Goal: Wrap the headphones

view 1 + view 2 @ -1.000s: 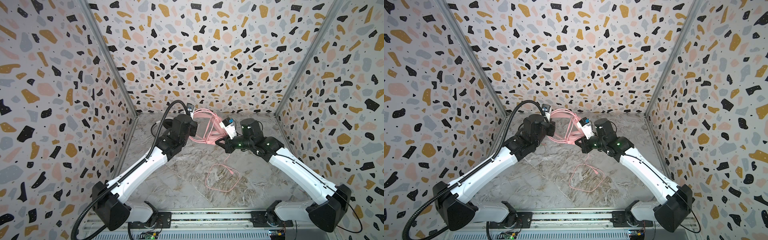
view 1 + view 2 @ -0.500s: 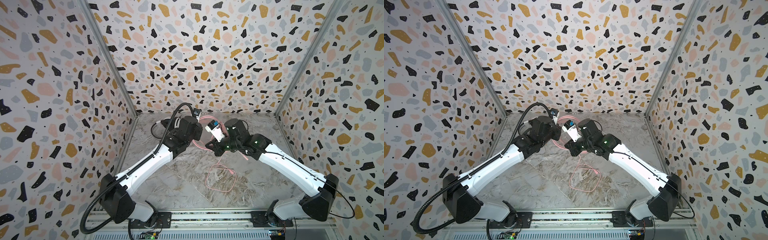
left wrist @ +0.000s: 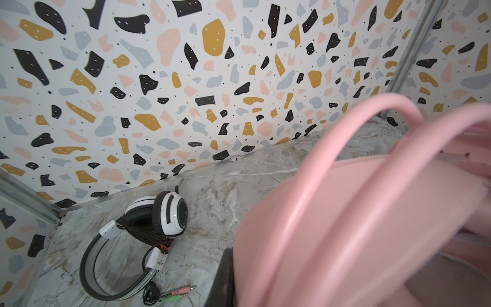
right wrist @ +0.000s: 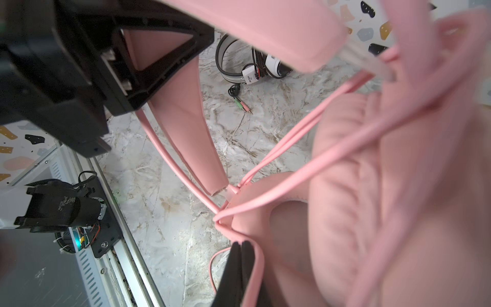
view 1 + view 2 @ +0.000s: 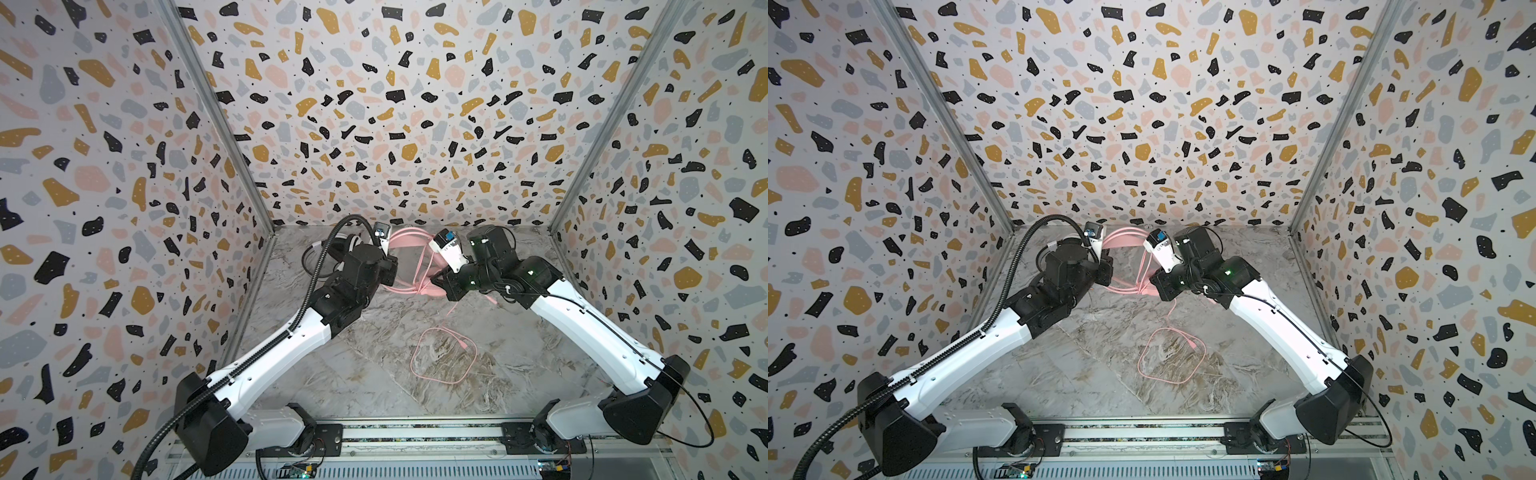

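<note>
Right wrist view: right end effector has its fingers pressed together, pinching the pink headset low by an earcup; cable or cup rim, you can't tell. Left end effector is clamped on its headband. The headset hangs between them over the back of the table.

Risk: the pink cable tail lies in a loose loop, so your pull could knot it or snag the right arm. Strands across the band look slack and may slide off.

White-and-black headset, cord bundled, sits back-left beside the left arm with its jacks nearby; don't sweep them.
</note>
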You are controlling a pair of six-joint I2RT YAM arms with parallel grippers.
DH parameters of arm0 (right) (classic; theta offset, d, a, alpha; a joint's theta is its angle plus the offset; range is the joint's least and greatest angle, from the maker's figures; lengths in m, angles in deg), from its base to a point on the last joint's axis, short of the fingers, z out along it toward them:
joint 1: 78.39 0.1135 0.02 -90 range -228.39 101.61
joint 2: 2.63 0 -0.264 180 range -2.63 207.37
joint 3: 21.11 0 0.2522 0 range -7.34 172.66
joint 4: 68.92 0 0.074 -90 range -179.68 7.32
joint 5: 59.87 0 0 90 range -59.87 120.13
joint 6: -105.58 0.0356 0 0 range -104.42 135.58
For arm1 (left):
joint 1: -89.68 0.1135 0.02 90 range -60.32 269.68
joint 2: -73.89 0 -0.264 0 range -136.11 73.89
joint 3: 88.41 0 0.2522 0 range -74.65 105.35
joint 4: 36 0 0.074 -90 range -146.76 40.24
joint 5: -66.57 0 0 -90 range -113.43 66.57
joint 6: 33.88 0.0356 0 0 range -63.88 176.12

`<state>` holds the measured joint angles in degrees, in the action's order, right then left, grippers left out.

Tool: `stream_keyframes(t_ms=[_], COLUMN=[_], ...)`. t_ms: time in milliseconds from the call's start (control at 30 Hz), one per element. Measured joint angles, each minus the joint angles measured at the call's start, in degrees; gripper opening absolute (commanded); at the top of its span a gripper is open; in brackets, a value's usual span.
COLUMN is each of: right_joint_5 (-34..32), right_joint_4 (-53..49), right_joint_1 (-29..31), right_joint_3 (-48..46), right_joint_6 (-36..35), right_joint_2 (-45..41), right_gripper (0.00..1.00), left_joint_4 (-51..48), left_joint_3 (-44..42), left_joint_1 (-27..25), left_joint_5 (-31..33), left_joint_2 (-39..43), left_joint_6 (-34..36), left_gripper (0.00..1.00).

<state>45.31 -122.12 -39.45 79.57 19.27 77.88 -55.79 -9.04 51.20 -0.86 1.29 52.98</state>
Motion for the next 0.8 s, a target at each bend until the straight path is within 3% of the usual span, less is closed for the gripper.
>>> stream_keyframes(t_ms=[233,800], right_joint_5=[-2.60,-7.91], right_joint_4=[-0.52,-0.87], right_joint_1=[-0.33,-0.02], right_joint_3=[0.37,0.37], right_joint_6=[-1.92,-4.31], right_joint_2=[-0.44,-0.76], right_gripper=[0.04,0.04], left_joint_4=[-1.99,-1.79], left_joint_3=[0.50,0.79], left_joint_1=[0.20,2.49], left_joint_5=[6.49,9.73], left_joint_2=[-0.11,-0.17], left_joint_6=[1.73,3.02], left_gripper=[0.00,0.00])
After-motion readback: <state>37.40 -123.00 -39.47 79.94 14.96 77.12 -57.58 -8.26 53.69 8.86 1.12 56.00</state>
